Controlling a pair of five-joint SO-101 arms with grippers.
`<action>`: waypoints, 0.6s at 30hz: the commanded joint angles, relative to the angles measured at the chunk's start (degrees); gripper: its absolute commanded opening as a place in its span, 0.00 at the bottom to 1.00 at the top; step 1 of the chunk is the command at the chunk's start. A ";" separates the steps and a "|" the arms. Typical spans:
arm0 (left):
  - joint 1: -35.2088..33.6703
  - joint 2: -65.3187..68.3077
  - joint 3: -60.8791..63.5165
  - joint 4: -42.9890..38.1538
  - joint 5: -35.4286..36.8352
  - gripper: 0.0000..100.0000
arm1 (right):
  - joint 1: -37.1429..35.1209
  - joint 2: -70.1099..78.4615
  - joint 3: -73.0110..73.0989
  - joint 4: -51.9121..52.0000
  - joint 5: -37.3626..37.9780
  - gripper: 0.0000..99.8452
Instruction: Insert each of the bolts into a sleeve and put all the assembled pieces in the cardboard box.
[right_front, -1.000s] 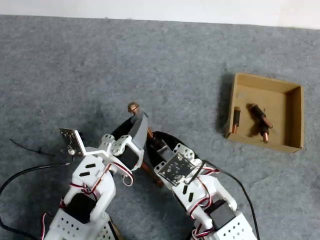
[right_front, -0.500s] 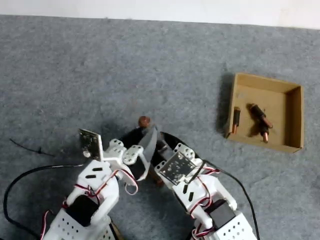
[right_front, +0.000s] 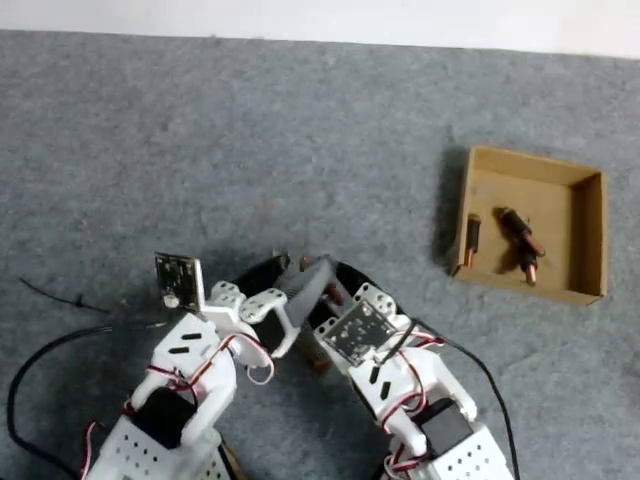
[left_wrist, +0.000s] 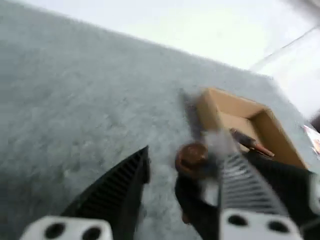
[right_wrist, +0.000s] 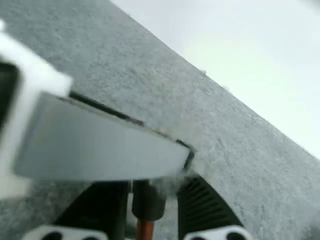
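Observation:
My right gripper is shut on a dark sleeve with a copper end below it. In the high view it sits at the table's near middle. My left gripper is right over it, with a wide gap between its black finger and grey finger. A copper bolt head sits in that gap, close to the grey finger. The two grippers overlap in the high view, the left gripper on top. The cardboard box at the right holds assembled pieces.
Grey carpet covers the table. A black cable trails off by the left arm's base. The cardboard box stands beyond the grippers in the left wrist view, with open carpet between the box and the arms.
My left gripper has swung right and drawn back toward the arms, opening around the bolt over the right gripper. The bolt head now barely shows in the high view. The right arm barely moved.

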 joint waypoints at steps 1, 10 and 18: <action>-0.92 -0.84 0.66 0.53 3.16 0.35 | 1.54 -1.01 7.60 -1.89 0.70 0.00; -22.73 -0.84 -1.19 -8.00 20.13 0.35 | 6.02 -1.01 7.60 -2.15 0.44 0.00; -22.99 -0.66 -0.40 -8.97 16.00 0.15 | 11.56 -1.01 7.52 -2.33 0.44 0.00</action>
